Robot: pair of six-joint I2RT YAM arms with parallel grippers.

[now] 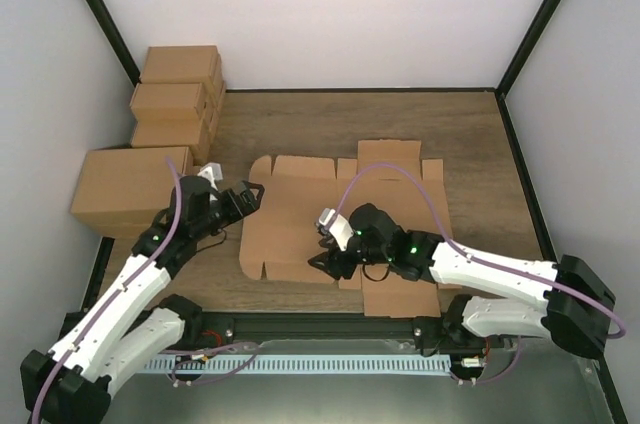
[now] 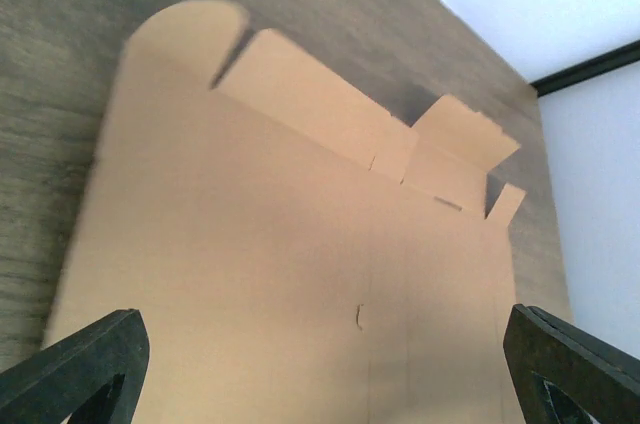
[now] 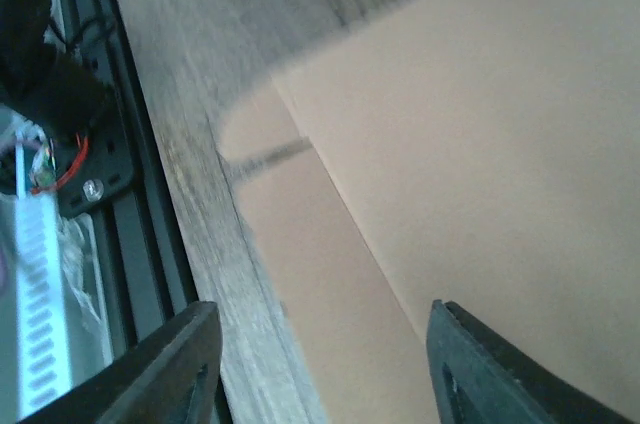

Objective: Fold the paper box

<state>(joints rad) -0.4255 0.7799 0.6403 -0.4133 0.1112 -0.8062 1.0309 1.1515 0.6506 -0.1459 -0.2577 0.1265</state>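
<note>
Cartons [image 1: 178,102]: stacked at the table's [image 1: 470,144] far left. Left gripper [image 1: 250,194]: jaws spread wide, empty, at the left edge of the paper box [image 1: 295,219] — which lies unfolded and flat, mid-table, between both grippers. Right gripper [image 3: 320,374]: jaws parted, gripping nothing — over the box's near edge.

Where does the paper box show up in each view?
Top external: paper box lies flat at mid-table.
Left wrist: paper box fills most of the frame, flaps at the top.
Right wrist: paper box covers the right side.
Shared landmark: the wood table around it.
</note>
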